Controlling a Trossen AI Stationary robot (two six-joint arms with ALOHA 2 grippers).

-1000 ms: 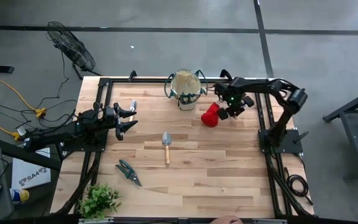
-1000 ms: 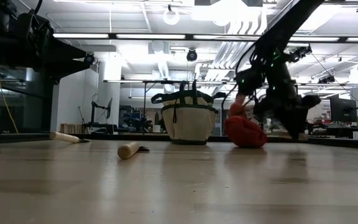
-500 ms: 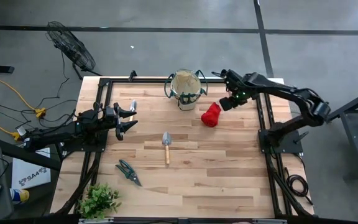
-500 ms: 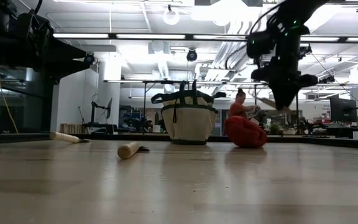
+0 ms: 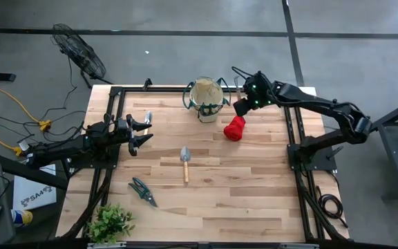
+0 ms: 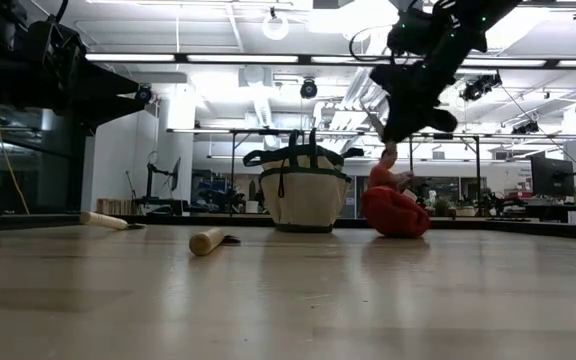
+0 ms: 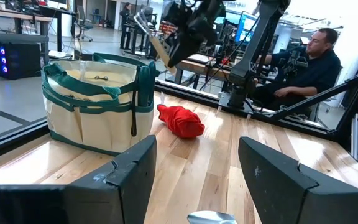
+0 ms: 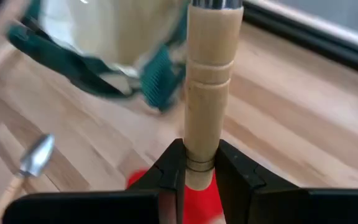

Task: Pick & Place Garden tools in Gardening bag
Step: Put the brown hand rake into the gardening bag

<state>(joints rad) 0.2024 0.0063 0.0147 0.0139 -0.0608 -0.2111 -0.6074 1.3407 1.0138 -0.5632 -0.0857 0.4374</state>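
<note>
above the red bundle (image 5: 234,128) — right pincer (image 5: 241,105), clamped on wooden-handled hand fork (image 8: 207,81), beside gardening bag (image 5: 206,99)

bags: one gardening bag (image 5: 206,99) | trowels: two trowels (image 5: 184,162) | shears: one pair of pruning shears (image 5: 142,190) | wooden-handled tools held aloft: one hand fork (image 8: 207,87) | red cloth bundles: one (image 5: 234,127) | potted plants: one leafy plant (image 5: 110,223) | floor fans: one (image 5: 79,54) | persons: one seated person (image 7: 306,68)
</note>
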